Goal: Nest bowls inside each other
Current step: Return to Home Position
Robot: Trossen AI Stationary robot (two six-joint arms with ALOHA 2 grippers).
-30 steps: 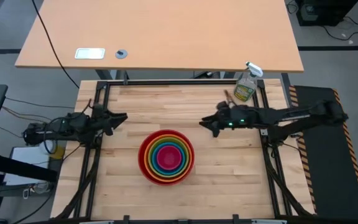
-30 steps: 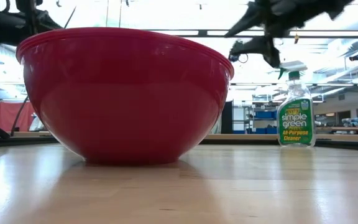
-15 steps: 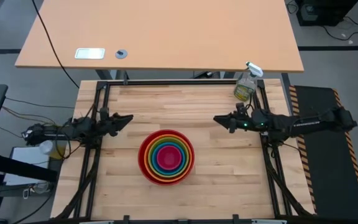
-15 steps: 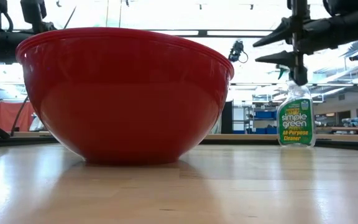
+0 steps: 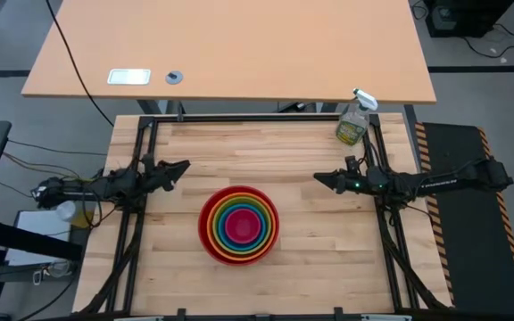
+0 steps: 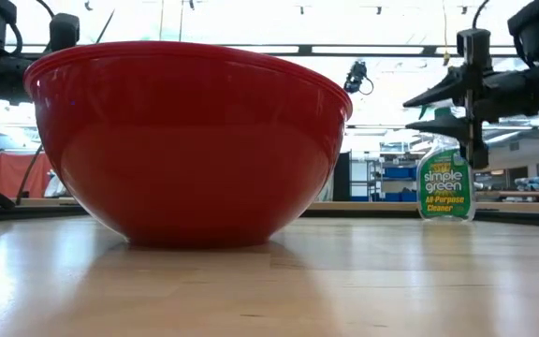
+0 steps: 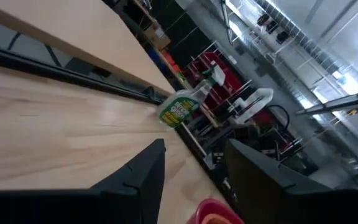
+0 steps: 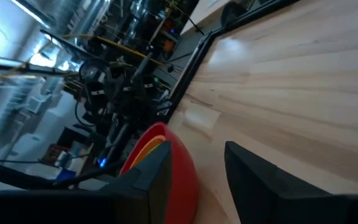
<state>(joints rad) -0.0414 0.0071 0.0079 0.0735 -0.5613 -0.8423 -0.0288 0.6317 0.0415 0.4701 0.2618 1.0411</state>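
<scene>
The bowls (image 5: 239, 225) sit nested in one stack near the table's middle, red outermost, then orange, lime green, blue and magenta in the centre. The red bowl (image 6: 190, 140) rests by its base on the wood. My left gripper (image 5: 184, 166) hovers level at the left side, open and empty, pointing toward the table's right. My right gripper (image 5: 318, 178) hovers level at the right side, open and empty, its fingers (image 6: 408, 101) pointing toward the stack. Both stay clear of the bowls. The wrist views show nothing between the left gripper's (image 7: 194, 155) or the right gripper's (image 8: 197, 155) fingers.
A clear spray bottle (image 5: 352, 125) with a green label stands at the table's far right corner. Black frame rails (image 5: 141, 134) run along the table's sides. A larger desk (image 5: 239, 53) lies beyond the far edge.
My right gripper has drawn back from the stack toward the table's right edge, sinking and rolling as it went. My left gripper has sunk a little at the left side. The nested bowls have not moved.
</scene>
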